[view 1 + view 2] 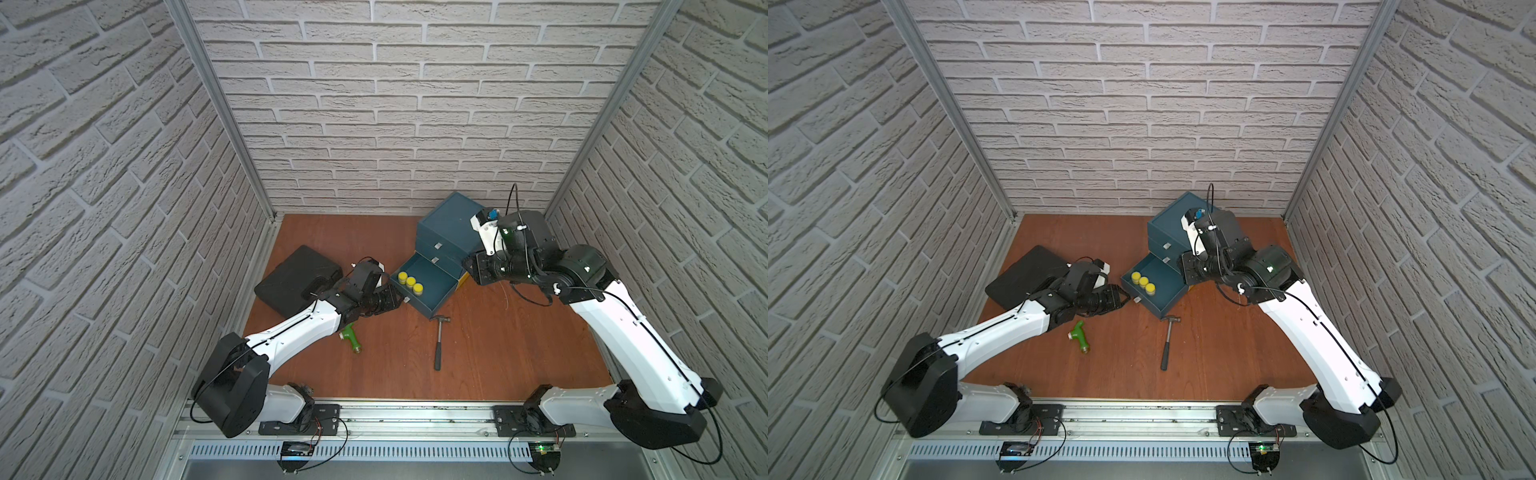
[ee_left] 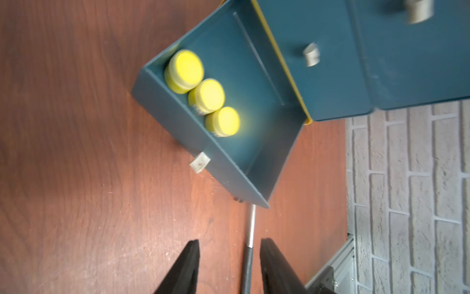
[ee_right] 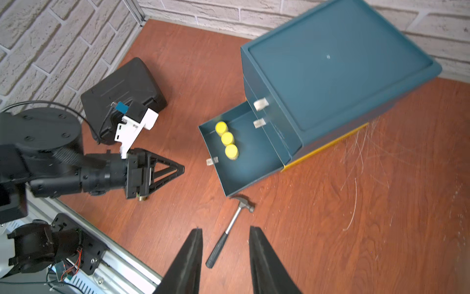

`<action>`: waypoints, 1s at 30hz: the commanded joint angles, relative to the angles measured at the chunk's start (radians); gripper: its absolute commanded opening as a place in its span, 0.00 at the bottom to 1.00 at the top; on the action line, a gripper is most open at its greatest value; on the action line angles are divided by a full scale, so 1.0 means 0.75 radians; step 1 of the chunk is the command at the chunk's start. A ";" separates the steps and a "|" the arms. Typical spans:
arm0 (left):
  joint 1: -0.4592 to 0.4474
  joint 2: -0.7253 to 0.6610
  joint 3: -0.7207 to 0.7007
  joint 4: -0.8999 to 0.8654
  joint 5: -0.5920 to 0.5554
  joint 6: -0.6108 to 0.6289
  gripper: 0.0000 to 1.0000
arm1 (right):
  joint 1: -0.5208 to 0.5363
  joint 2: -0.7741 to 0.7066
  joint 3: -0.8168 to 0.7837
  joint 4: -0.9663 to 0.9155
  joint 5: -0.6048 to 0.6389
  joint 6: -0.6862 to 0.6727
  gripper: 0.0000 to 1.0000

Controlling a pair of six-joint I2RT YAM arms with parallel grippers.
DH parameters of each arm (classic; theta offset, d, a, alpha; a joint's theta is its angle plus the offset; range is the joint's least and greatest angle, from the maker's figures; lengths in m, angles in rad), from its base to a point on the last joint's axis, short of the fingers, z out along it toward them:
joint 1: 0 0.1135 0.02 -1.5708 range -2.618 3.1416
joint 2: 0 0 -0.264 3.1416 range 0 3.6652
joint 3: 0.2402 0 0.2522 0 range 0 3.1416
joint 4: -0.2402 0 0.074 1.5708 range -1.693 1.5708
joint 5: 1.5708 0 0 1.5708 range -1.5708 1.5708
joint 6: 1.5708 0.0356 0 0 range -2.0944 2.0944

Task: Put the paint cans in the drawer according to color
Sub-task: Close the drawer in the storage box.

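Note:
Three yellow-lidded paint cans (image 1: 410,282) (image 1: 1143,283) stand in a row along the front wall of the open bottom drawer (image 1: 434,291) of a teal drawer unit (image 1: 451,220). The left wrist view shows the same cans (image 2: 207,95) in the drawer (image 2: 254,132). My left gripper (image 2: 229,241) is open and empty, low over the table just short of the drawer's front handle (image 2: 200,162). My right gripper (image 3: 225,229) hangs above the table beside the unit, jaws apart with nothing between them. It looks down on the cans (image 3: 227,138). The unit's two upper drawers are closed.
A hammer (image 1: 438,340) lies on the wooden table in front of the open drawer. A green pipe fitting (image 1: 352,336) lies under my left forearm. A black case (image 1: 291,278) sits at the left by the brick wall. The unit stands against the back wall.

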 commanded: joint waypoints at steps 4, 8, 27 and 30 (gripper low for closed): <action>0.049 0.152 -0.117 0.387 0.037 -0.250 0.38 | 0.005 -0.066 -0.058 -0.016 -0.007 0.066 0.36; 0.053 0.244 -0.125 0.500 0.064 -0.315 0.38 | 0.006 -0.074 -0.060 -0.014 -0.004 0.063 0.36; 0.051 0.463 -0.144 0.820 0.089 -0.536 0.35 | 0.004 -0.033 -0.041 0.005 -0.026 0.050 0.36; 0.050 0.488 -0.135 0.848 0.090 -0.546 0.32 | 0.004 -0.027 -0.043 0.006 -0.033 0.051 0.36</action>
